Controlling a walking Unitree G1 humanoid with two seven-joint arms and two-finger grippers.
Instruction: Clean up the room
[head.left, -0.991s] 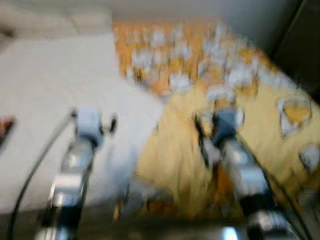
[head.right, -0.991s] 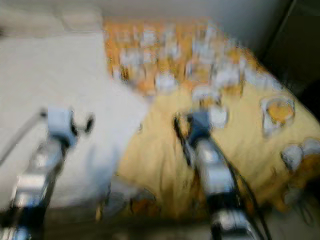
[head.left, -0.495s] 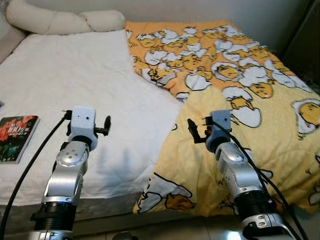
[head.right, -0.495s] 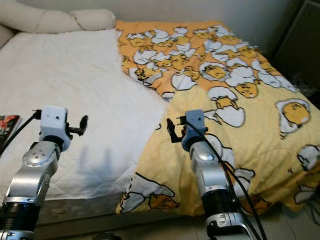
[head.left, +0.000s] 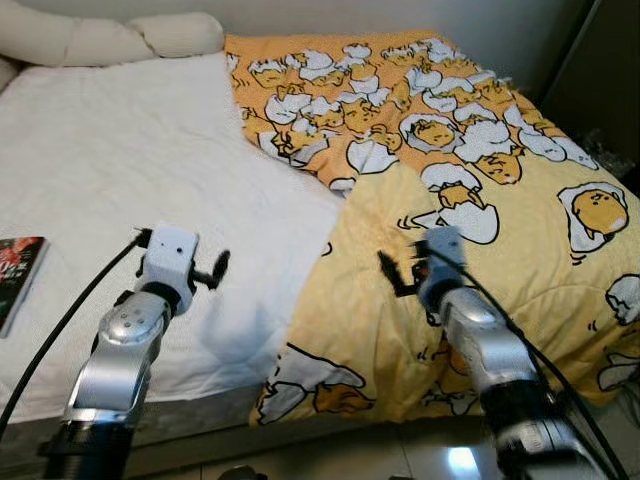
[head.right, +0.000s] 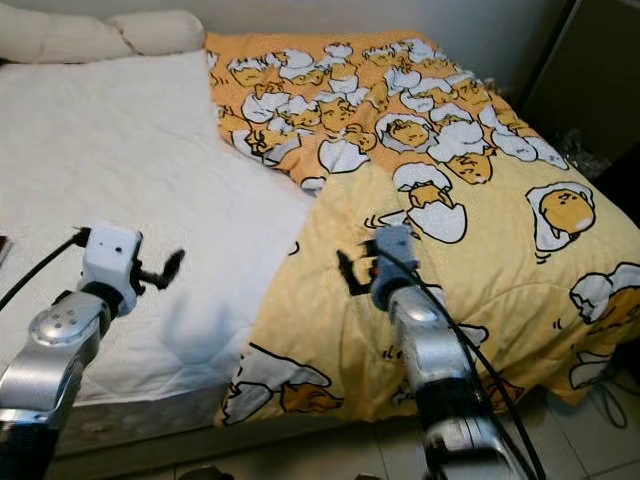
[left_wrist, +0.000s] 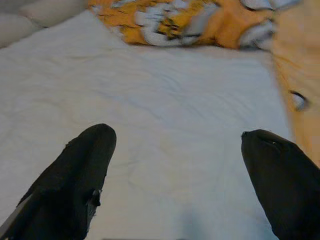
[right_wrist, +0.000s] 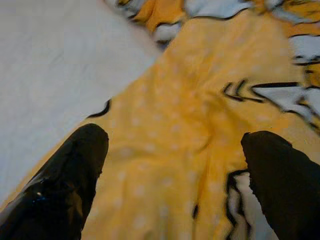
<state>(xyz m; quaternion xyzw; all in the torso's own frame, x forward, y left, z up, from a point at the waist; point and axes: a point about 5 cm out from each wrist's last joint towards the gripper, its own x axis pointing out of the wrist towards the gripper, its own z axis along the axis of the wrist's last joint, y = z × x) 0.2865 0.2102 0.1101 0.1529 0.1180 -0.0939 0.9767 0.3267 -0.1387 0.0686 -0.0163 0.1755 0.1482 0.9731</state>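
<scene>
Black fingers (left_wrist: 85, 165) of left gripper (left_wrist: 180, 170): spread wide apart, holding nothing, hovering over the white sheet (head.left: 110, 180).
Black fingers (right_wrist: 75, 170) of right gripper (right_wrist: 175, 175): also spread wide, holding nothing, hovering over the yellow blanket (head.left: 500, 210) close to its folded edge.
Left gripper, seen from the head: raised in front of the silver left arm (head.left: 120, 350), above the near part of the sheet, not touching it.
Right gripper (head.left: 400, 272), seen from the head: raised in front of the silver right arm (head.left: 490, 360), above the near part of the blanket, slightly blurred.
Yellow blanket: printed with egg cartoon figures, covering the right half of the bed (head.right: 130, 405), with one corner folded over so that a paler side faces up; near edge hanging over the bed front toward the floor.
White sheet: bare on the left half of the bed, touching the blanket edge along the middle.
Pillows (head.left: 110, 38): cream colour, lying at the far end of the bed, above the sheet.
Book (head.left: 15, 275): dark cover with red, lying flat on the sheet at the far left edge, well apart from the left gripper.
Dark furniture (head.left: 600, 80): standing just beside the bed on the right; kind not possible to tell.
</scene>
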